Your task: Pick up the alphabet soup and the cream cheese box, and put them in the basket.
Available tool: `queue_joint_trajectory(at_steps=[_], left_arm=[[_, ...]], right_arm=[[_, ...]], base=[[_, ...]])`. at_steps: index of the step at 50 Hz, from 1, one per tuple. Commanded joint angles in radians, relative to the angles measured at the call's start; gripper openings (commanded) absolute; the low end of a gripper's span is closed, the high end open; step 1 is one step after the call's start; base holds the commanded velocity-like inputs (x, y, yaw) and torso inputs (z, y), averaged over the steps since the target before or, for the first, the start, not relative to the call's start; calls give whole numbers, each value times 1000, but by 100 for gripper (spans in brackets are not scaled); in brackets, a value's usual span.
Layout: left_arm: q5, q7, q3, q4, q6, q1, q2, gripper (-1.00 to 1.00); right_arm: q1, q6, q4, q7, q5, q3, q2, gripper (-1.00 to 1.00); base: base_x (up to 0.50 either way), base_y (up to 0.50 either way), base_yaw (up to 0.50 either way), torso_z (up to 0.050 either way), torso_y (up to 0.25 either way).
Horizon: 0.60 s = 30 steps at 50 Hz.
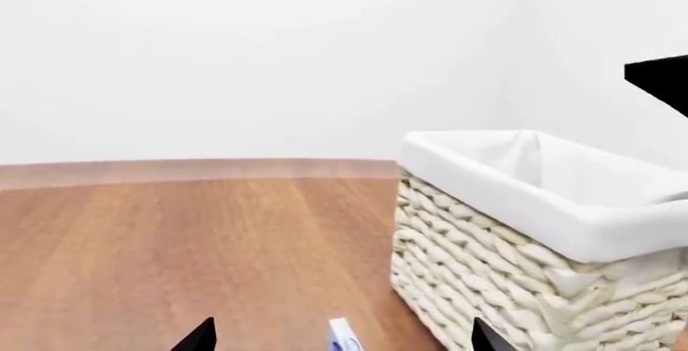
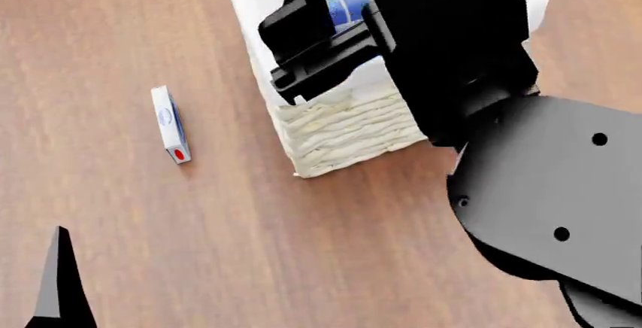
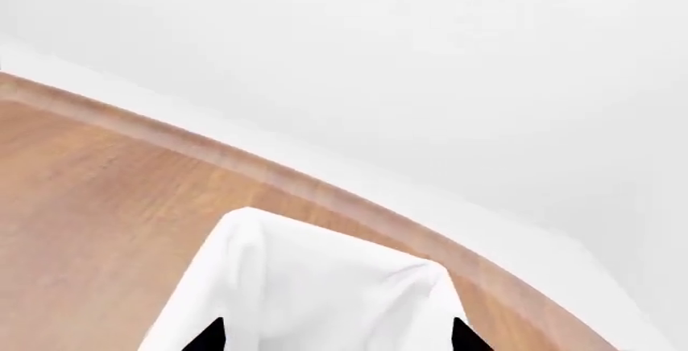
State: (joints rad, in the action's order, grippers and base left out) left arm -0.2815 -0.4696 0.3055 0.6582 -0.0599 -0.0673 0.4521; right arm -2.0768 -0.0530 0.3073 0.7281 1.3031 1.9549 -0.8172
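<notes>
Hovering over the basket (image 2: 346, 129), the right gripper's (image 3: 333, 336) fingers stood apart; the box (image 2: 170, 124) lay at nine o'clock; the left gripper (image 1: 338, 339) was spread too.

The right wrist view shows the white cloth lining of the basket (image 3: 322, 286), folded over its far corner. Two black fingertips (image 3: 206, 336) of the right end effector (image 3: 335, 336) stand apart above this lining, with nothing seen between them. Beyond lies the brown wooden tabletop (image 3: 97, 198), and behind it a plain white wall (image 3: 430, 69).
</notes>
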Motion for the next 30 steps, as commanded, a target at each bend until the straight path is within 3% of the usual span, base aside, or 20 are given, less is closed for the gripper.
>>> queue_joint_trajectory(at_steps=[1,8,16,30], left_arm=[[-2,6,14,-5,8,21,-5,100],[1,-2,8,4,12,21,-1,100],[15,-4,22,15,21,22,0,100],[-11,16,42,-50,40,82,-23,100]], right_arm=[[76,-23,405,340,-301,63,-254,100],[297,-60,454,560,-596,152,-300,100],[545,-247,399,740,-879,189,-294,100],[649,-312,338,757,-920,193,-274,100]], base=[[0,0,0,0,0],[0,0,0,0,0],[0,0,0,0,0],[0,0,0,0,0]])
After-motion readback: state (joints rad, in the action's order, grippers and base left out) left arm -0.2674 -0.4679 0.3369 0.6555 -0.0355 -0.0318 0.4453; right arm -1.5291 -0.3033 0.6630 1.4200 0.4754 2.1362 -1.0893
